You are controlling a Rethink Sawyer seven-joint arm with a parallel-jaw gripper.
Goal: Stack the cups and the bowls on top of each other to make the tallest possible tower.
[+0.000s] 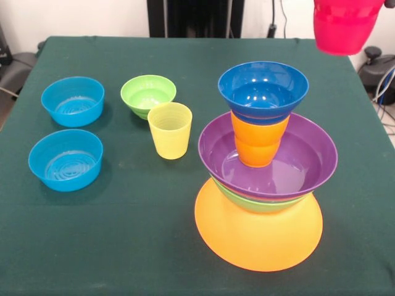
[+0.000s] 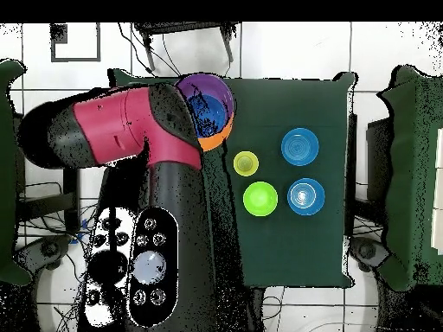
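Four pieces top the tower's orange base point(image 1: 258, 237), the red cup point(image 1: 343, 24) hangs off to the right of it, gripper grasp hidden, cannot tell.

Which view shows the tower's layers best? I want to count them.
The front view: the tower shows an orange base, green and purple bowls, an orange cup and a dark blue bowl on top. In the overhead view the arm covers part of it, leaving nested rims.
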